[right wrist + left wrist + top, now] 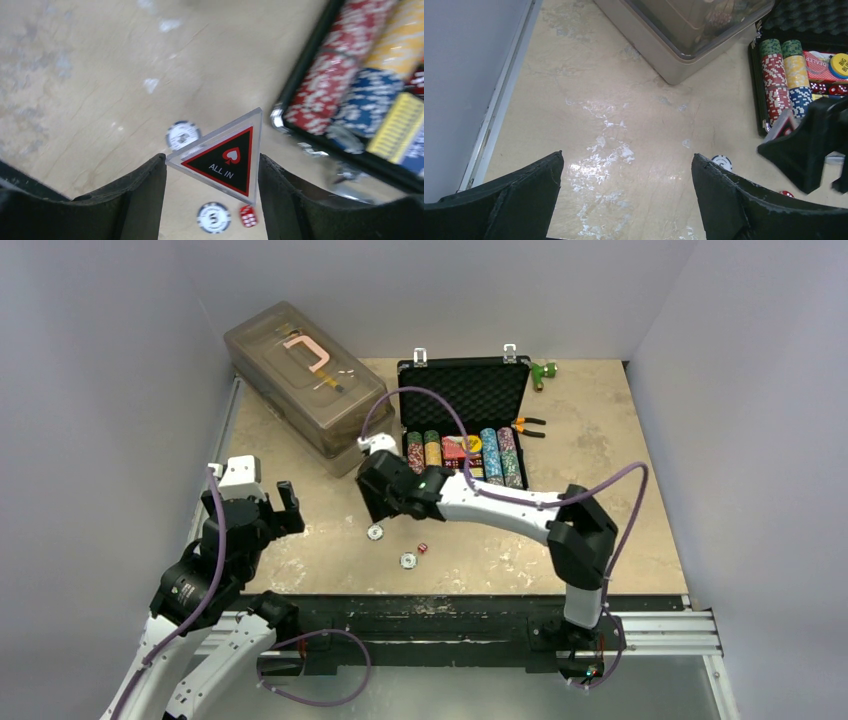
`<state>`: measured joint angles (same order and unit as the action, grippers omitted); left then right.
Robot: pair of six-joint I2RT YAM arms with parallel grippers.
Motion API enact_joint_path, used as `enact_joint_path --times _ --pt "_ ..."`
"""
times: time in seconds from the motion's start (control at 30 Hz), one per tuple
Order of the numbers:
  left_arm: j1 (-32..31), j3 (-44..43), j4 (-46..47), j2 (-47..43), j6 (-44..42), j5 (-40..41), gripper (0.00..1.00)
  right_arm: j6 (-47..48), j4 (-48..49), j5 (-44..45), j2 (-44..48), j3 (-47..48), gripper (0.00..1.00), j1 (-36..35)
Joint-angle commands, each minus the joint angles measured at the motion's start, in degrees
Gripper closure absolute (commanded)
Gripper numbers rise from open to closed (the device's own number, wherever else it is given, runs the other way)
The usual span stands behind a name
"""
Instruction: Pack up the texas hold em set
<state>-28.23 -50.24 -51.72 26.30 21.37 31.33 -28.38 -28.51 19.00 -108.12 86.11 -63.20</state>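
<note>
Right gripper (211, 167) clamps the triangular "ALL IN" marker (225, 157) over loose chips (183, 135) towards the tabletop's near edge.
The open poker briefcase (462, 390) sits at mid far edge; the marker is best carried level over its rim and released low. Left gripper (627, 159) gapes empty.

Translucent grey-brown plastic box (300, 380) at far left, orange-handled pliers (528, 426) and green object (543, 371) rightward.

Briefcase (463, 390): black, opened, its foam-lined lid stood upright. Poker chips (774, 75): laid in rows (green, red, yellow, blue) inside the tray. White disc (375, 532), second white disc (408, 560) and red die (422, 547): left loose on the table near the case. "ALL IN" triangle (225, 157): clamped in the right gripper (211, 167).
</note>
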Motion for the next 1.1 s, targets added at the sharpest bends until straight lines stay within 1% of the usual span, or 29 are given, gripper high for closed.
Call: enact_joint_path --times 0.0,0.07,0.23,0.33,0.37,0.5,0.63,0.73,0.83,0.97,1.07 --pt "0.3 0.1 2.4 0.5 -1.2 -0.4 0.05 5.8 -1.0 3.7 5.0 -2.3 0.7 6.3" --pt "0.2 0.1 2.4 0.4 -1.2 -0.6 0.05 8.3 -2.2 5.1 6.0 -3.1 0.7 9.6" --pt "0.2 0.2 2.5 0.5 -1.2 -0.9 0.05 11.6 -3.2 2.6 7.7 -5.4 0.7 18.6" --pt "0.2 0.2 2.4 0.5 -1.2 -1.0 0.05 10.9 -5.2 2.0 6.7 -5.0 0.69 21.5" --pt "0.3 0.2 2.5 0.5 -1.2 -1.1 0.05 10.8 -5.4 1.7 6.2 -4.9 0.67 22.2" --pt "0.2 0.2 2.5 0.8 -1.2 -1.2 0.05 12.8 -4.8 1.9 3.7 -4.5 0.64 24.0" --pt "0.3 0.2 2.5 0.9 -1.2 -1.3 0.05 17.4 -3.2 -0.8 1.2 -4.9 0.66 25.0" --pt "0.3 0.2 2.4 1.2 -1.2 -1.4 0.05 19.0 -3.5 -2.8 -1.0 -4.1 0.66 25.5" --pt "0.2 0.2 2.5 1.7 -1.2 -1.4 0.05 19.8 -4.2 -2.7 -2.2 -3.9 0.66 25.6" --pt "0.2 0.2 2.5 2.2 -1.2 -1.4 0.05 20.8 -3.1 -3.5 -1.8 -5.6 0.63 26.5" --pt "0.2 0.2 2.5 2.4 -1.2 -1.4 0.05 22.1 -2.5 -5.4 -1.5 -6.9 0.58 27.0"
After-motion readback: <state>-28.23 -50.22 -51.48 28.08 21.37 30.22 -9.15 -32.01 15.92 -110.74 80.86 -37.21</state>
